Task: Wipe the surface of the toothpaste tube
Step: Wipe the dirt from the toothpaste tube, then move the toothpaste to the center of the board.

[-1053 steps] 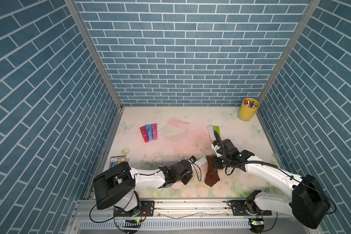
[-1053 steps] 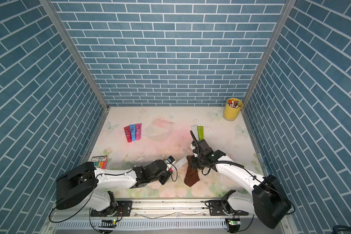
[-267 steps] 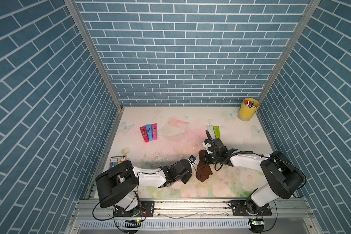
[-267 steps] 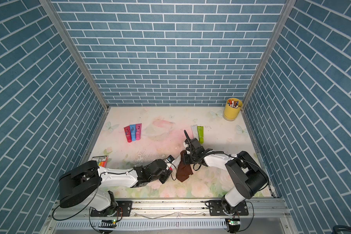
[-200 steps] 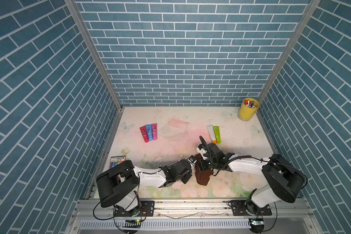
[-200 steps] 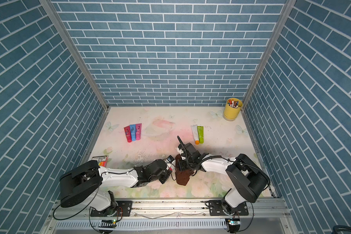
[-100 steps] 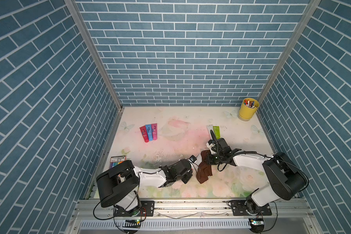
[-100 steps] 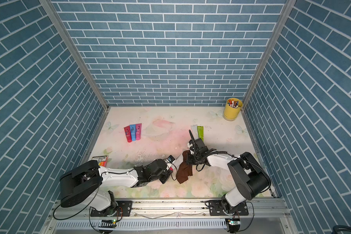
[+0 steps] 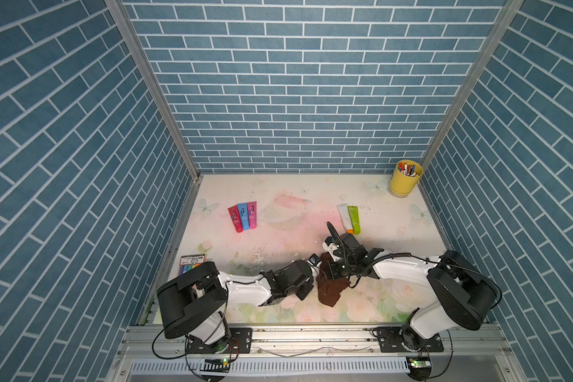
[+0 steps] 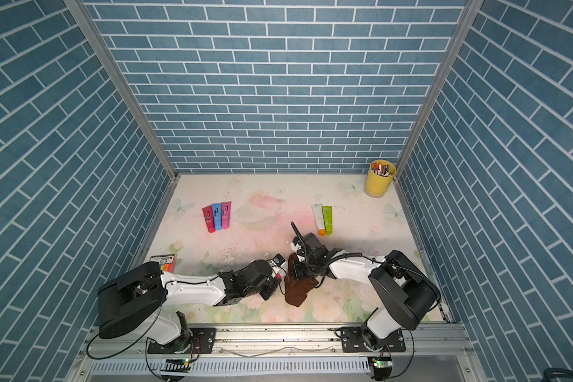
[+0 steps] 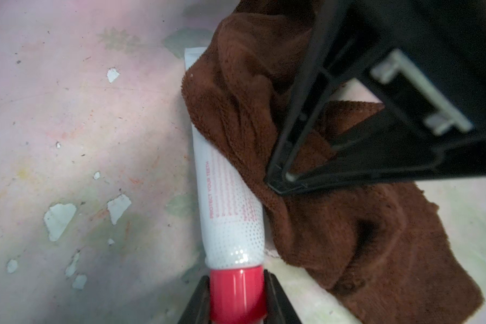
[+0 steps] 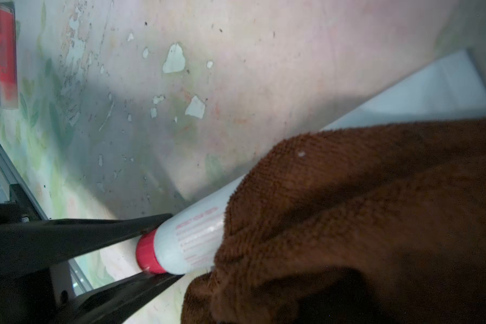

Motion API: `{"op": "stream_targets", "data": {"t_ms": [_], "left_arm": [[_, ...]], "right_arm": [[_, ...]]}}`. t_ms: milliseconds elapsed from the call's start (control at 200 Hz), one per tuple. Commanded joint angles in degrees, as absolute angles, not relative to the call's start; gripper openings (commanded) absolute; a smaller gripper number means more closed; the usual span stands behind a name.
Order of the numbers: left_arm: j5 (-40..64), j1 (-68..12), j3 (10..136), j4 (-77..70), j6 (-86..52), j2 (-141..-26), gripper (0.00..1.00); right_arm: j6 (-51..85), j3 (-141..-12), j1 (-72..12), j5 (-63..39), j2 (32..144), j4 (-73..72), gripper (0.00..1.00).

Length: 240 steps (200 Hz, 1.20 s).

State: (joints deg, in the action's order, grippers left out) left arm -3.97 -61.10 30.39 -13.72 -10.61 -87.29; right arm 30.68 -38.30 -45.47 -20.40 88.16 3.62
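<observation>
The left end effector [image 11: 236, 280] is partly closed on the red cap [image 11: 236, 304] of the toothpaste tube [image 11: 227, 196] and pins it flat on the desk [image 11: 82, 126]. The right end effector [image 11: 278, 181] is fully closed on a fold of the brown cloth [image 11: 348, 238]. The cloth drapes over the tube's flat tail and the side toward the right arm. The tube lies at the near middle of the desk, between both arms.

Step in hand, by judgement: a wiping stroke along the tube body. The next move calls for dragging the cloth lengthwise under light pressure while the left grip resists sliding or rotation.
</observation>
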Motion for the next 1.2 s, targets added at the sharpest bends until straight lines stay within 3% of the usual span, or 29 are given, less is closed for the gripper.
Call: {"op": "stream_targets", "data": {"t_ms": [0, 380, 640, 835, 1195], "left_arm": [[0.7, -61.9, 31.2, -15.4, -8.8, -87.6, 0.0], [0.6, -61.9, 30.6, -15.7, -9.1, -86.4, 0.0], [-2.3, -60.0, 30.5, -14.7, -11.6, -85.4, 0.0], [-6.3, -58.6, 33.0, -15.3, -20.9, -85.2, 0.0], [-19.4, -57.7, 53.3, -13.7, -29.6, -102.5, 0.0]], "right_arm": [[30.5, -38.1, -44.7, -21.8, 89.1, 5.1, 0.0], [27.9, -41.0, -36.9, -1.4, 87.0, 23.2, 0.0], [29.7, -37.8, -41.7, -4.2, 80.2, 27.1, 0.0], [32.0, -31.3, -45.7, -9.1, 72.3, 25.8, 0.0], [33.7, -21.2, -46.3, -17.1, 48.0, 24.8, 0.0]]}}
